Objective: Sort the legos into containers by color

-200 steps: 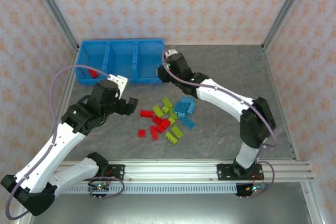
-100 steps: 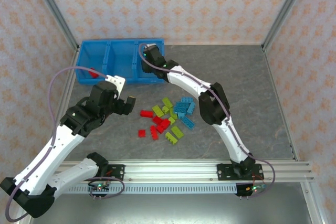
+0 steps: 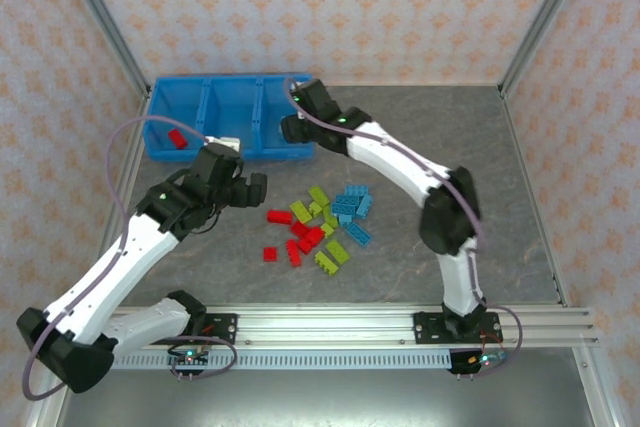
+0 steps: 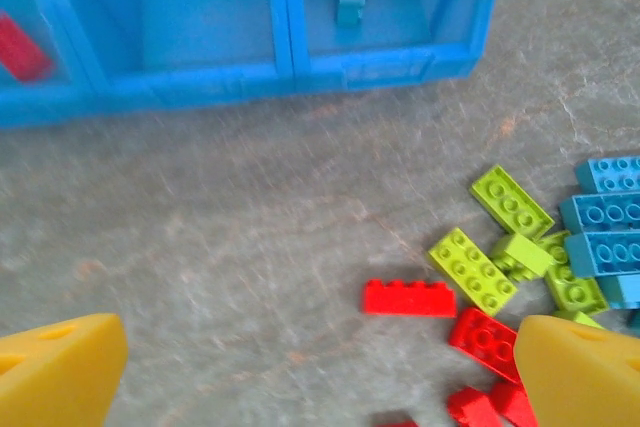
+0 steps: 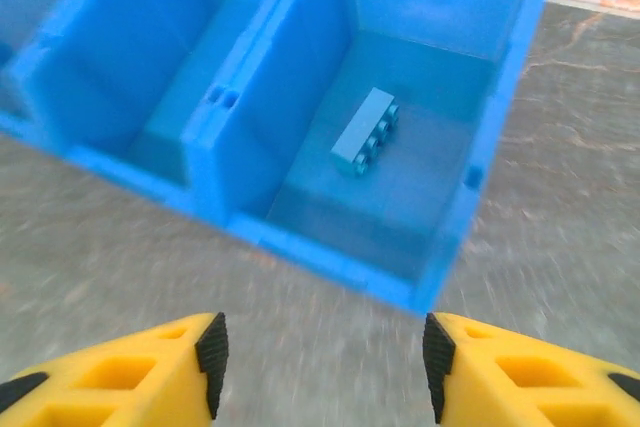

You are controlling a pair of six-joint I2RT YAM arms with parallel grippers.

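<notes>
Blue brick (image 5: 365,132) landed right compartment (image 5: 425,202); red brick (image 3: 177,138), left.

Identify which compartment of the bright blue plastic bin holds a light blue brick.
The right-end compartment: the light blue studded brick lies on its floor, while the left-end compartment holds a red brick.

Hard to read from my seat
In the left wrist view the bottom edge cuts my left fingers (image 4: 60,372) to yellow tips, the right edge crops the light blue legos (image 4: 610,217), and the red brick (image 4: 22,47) in the bin (image 4: 200,82) runs off the left edge. From above, the right arm (image 3: 385,152) covers much of the bin's right compartment (image 3: 272,132). In the right wrist view the table (image 5: 100,237) is smeared and the right fingers (image 5: 150,367) are cropped.
</notes>
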